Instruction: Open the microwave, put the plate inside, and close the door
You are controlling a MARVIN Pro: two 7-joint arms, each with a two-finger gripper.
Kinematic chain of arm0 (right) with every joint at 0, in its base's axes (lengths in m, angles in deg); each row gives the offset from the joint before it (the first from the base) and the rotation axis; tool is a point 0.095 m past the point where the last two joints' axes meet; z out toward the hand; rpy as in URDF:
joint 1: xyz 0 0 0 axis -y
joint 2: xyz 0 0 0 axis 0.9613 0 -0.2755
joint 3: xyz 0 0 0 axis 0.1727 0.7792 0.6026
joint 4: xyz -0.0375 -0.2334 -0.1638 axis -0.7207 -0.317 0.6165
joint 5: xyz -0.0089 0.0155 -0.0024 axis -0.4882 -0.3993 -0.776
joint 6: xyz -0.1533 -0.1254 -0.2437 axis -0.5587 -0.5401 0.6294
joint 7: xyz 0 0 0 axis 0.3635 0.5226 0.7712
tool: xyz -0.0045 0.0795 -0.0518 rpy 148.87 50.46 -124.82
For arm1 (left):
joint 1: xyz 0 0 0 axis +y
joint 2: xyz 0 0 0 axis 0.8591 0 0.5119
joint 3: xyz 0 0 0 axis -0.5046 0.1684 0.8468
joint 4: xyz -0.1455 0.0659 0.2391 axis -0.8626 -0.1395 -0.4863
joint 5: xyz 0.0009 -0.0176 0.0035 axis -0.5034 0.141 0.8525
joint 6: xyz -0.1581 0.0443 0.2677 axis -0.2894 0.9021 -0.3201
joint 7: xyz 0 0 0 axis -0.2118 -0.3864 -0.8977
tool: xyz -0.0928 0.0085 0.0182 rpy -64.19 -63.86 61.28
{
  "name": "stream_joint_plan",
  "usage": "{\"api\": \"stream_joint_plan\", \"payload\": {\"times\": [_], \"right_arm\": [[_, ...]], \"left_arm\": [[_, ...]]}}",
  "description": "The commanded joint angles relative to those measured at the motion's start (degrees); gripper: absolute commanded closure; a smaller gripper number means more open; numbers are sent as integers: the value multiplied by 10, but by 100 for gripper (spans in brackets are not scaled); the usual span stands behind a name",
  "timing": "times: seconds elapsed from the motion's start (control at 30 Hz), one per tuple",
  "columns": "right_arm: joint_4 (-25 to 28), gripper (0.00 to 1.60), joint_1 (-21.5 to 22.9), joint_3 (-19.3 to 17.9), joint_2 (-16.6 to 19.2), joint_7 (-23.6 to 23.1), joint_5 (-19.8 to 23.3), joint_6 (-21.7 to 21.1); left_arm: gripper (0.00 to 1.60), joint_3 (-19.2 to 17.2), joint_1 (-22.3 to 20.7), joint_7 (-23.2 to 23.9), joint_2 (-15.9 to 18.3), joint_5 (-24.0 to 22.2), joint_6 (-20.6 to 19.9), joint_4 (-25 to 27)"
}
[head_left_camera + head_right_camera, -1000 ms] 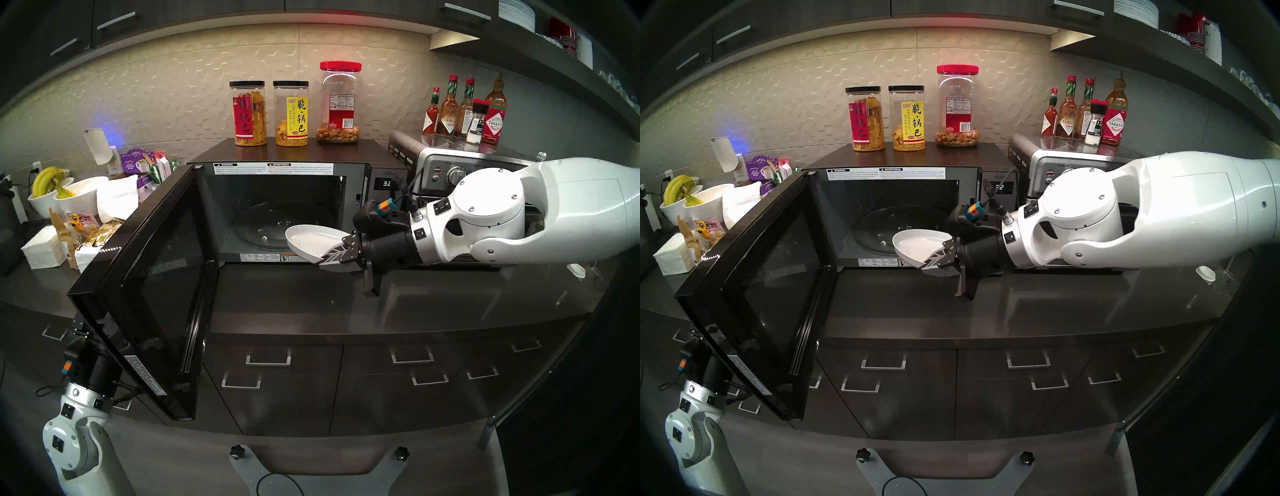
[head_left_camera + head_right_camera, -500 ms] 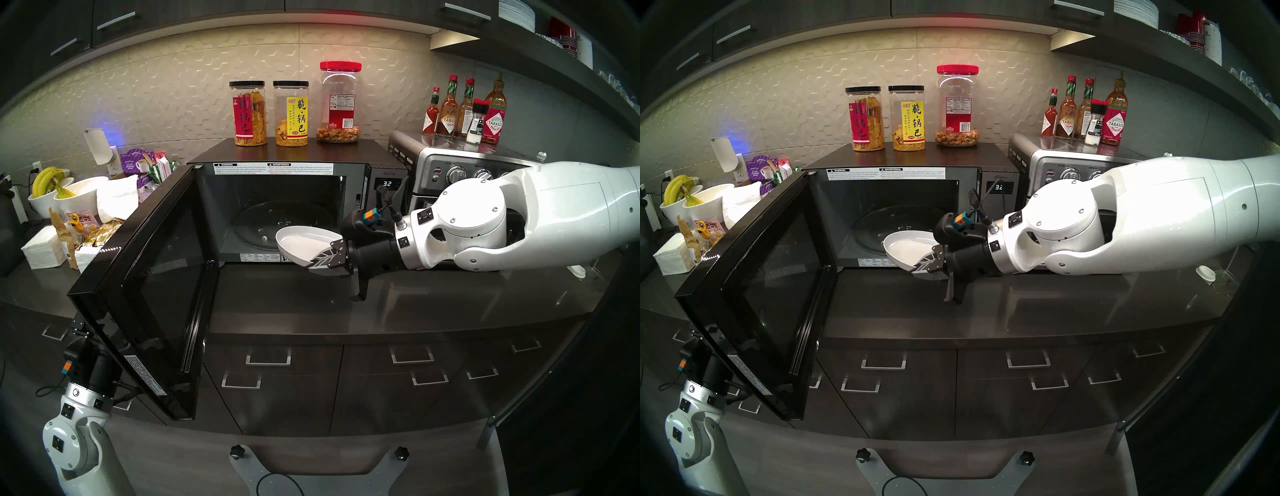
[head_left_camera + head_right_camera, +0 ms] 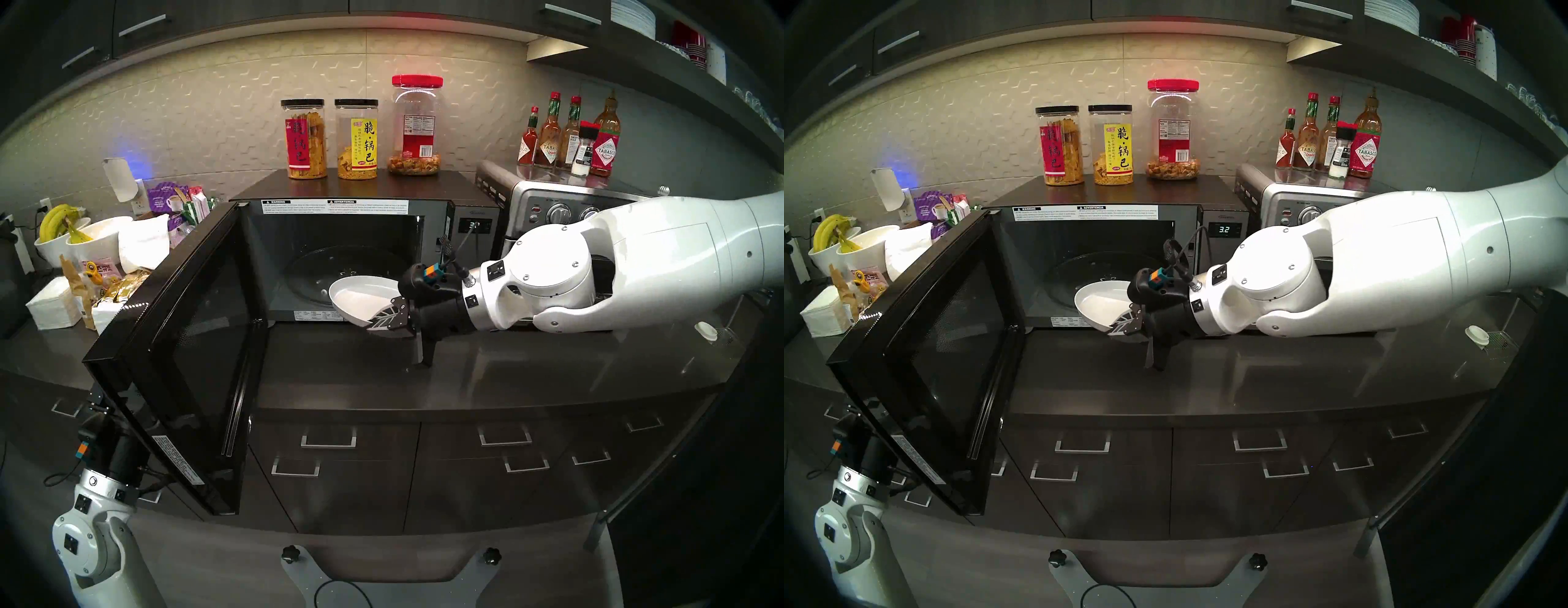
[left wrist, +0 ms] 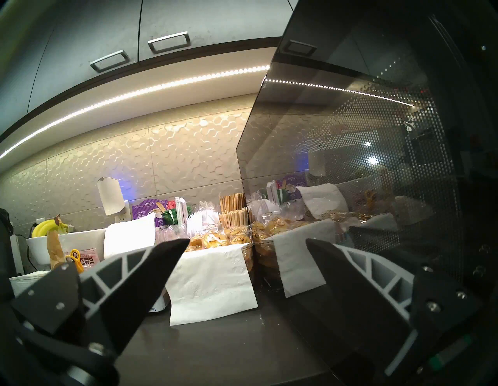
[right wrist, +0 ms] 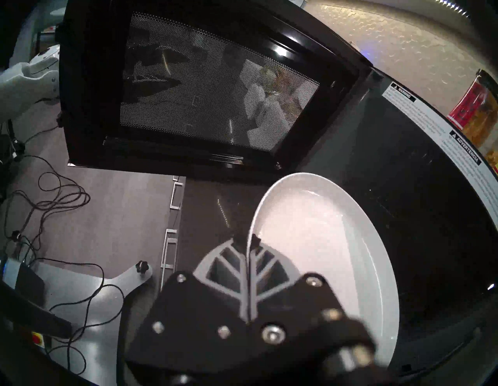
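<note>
The microwave stands on the counter with its door swung wide to the left. Its glass turntable is bare. My right gripper is shut on the near rim of the white plate. The plate is tilted at the cavity's front sill, right of centre. In the right wrist view the plate rim runs between the closed fingertips of the right gripper. My left gripper is open and empty just outside the door's outer glass. The door partly hides it in the head views.
A steel toaster oven stands right of the microwave, behind my right forearm, with sauce bottles on top. Three jars sit on the microwave. Bowls with bananas, snack packs and napkins crowd the left counter.
My right arm has carried the plate leftward, from the cavity's right edge toward the middle of the opening. The door and the left arm have stayed still.
</note>
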Motion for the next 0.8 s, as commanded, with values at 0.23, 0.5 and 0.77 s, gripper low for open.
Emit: {"api": "stream_joint_plan", "payload": {"times": [0.23, 0.5, 0.77], "right_arm": [[-58, 160, -28, -30, -67, 2, 9, -2], [-93, 160, -54, -36, -96, 5, 20, -2], [-119, 160, -74, -33, -118, 23, -2, 11]], "left_arm": [[0, 0, 1, 1, -1, -1, 1, 12], [0, 0, 1, 1, -1, -1, 1, 12], [0, 0, 1, 1, -1, -1, 1, 12]]}}
